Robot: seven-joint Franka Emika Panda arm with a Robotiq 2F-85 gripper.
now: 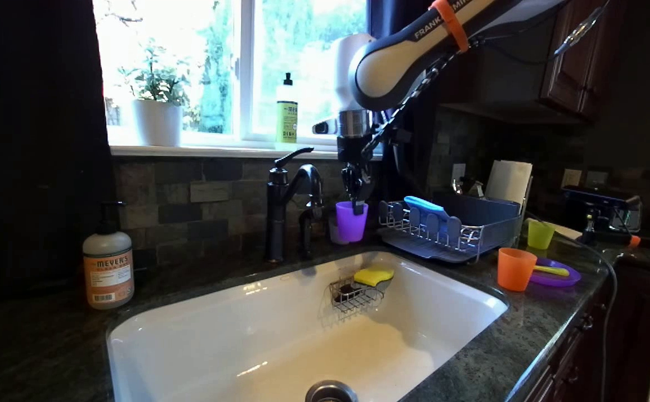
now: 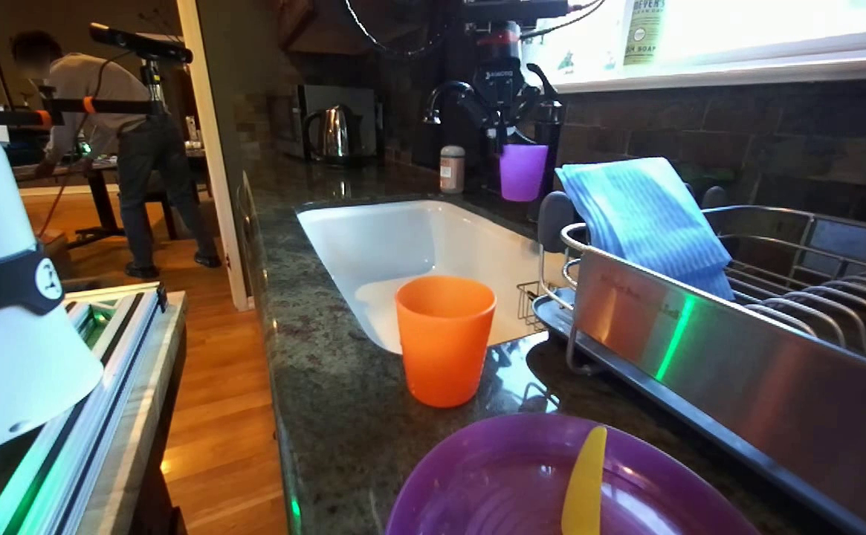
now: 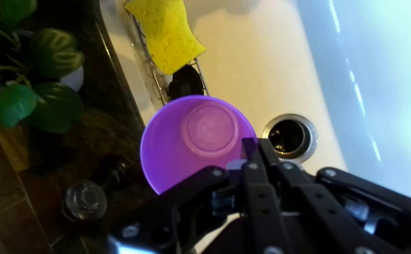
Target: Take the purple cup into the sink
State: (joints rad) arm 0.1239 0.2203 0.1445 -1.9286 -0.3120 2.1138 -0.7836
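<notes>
Smooth plastic purple cup (image 1: 351, 226), glossy sink (image 1: 218, 329), shiny metal drain (image 3: 290, 137), porous sponge (image 3: 166, 33)

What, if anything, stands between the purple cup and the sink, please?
Nothing visible stands between the purple cup, pinched at its rim by the gripper, and the open middle of the sink. On the faucet side, the wire caddy with the yellow sponge could obstruct a descent there.

Window (image 1: 241, 67): blown out above the sink (image 1: 207, 335), daylight coming through it.
Sink: white, glare streaks along its wall; bluish wash in the wrist view.
Tabletop (image 2: 336, 423): dim, bright reflections beside the sink.
Dish rack (image 2: 760, 371): green light streak, near the sink.
Cabinet (image 1: 576, 78): deep shadow, higher than the sink.
Pincer (image 3: 258, 141): blackish, soft-edged.
</notes>
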